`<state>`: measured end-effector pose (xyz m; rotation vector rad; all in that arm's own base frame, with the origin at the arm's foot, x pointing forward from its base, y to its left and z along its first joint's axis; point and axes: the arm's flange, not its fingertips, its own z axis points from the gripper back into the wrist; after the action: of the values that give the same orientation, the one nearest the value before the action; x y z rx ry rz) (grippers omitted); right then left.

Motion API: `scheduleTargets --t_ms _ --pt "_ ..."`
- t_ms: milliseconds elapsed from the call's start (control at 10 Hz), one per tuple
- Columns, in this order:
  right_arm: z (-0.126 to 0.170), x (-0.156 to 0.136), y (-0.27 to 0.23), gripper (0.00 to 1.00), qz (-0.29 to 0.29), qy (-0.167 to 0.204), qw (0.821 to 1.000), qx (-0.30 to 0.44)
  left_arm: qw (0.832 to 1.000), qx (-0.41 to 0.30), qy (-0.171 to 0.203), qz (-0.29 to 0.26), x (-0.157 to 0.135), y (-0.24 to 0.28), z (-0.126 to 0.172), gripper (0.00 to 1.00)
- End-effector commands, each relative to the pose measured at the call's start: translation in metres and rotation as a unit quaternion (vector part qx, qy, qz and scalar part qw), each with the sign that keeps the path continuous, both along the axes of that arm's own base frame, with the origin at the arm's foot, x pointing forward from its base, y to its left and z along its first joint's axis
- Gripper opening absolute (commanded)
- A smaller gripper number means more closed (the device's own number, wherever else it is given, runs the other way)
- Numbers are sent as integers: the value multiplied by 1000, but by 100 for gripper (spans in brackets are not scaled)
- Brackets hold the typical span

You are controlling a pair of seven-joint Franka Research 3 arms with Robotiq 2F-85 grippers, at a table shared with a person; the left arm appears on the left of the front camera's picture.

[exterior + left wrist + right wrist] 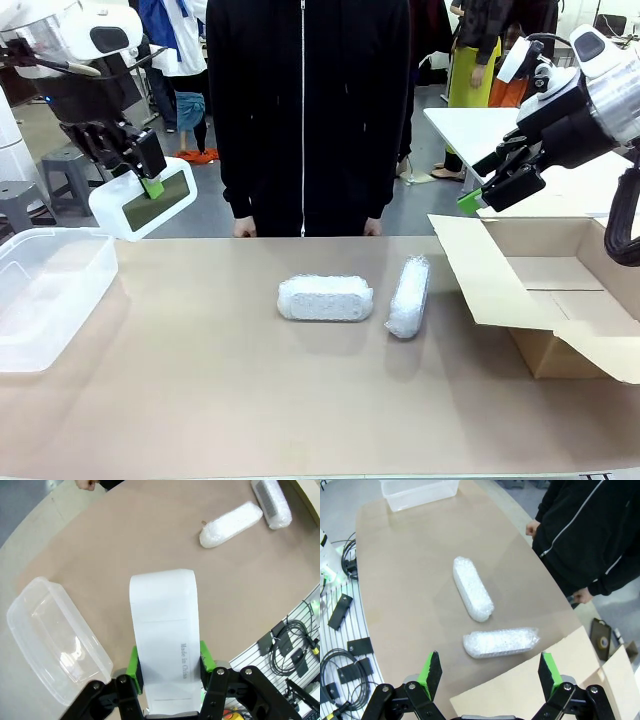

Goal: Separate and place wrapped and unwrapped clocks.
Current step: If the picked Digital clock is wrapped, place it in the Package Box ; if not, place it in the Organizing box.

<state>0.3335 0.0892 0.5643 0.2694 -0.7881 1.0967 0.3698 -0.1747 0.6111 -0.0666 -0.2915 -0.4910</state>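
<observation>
My left gripper (150, 185) is shut on the unwrapped clock (147, 200), a smooth white block with a dark screen, held in the air above the table's left side. From the left wrist the clock's white back (164, 630) stands between the green pads (133, 663), over bare table beside the tub. Two wrapped bubble-wrap bundles lie mid-table: one (324, 298) lengthwise, one (408, 296) angled beside it. The right wrist looks down on the two bundles (472, 587) (501, 642). My right gripper (490, 190) hangs open high above the cardboard box.
A clear plastic tub (50, 292) sits at the table's left edge. An open cardboard box (545, 290) stands at the right. A person in a black zip jacket (305, 110) stands at the far side, hands at the table's edge.
</observation>
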Motion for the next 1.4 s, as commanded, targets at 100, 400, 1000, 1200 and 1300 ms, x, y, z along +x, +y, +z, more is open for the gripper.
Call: scheduleTargets --t_ms 100,400,1000,1200,1300 --pt "-1 1 -1 100 5 4 1000 6 989 -24 23 146 2 132 -27 52" --pt "-1 1 -1 100 5 4 1000 6 977 -21 7 211 19 186 -55 52" --pt "-1 1 -1 100 5 4 1000 6 975 51 4 216 82 240 -126 52" --pt "-1 1 -1 100 5 4 1000 6 979 46 4 199 89 247 -142 52" --pt "-1 1 -1 100 5 4 1000 6 979 33 14 202 93 251 -151 52"
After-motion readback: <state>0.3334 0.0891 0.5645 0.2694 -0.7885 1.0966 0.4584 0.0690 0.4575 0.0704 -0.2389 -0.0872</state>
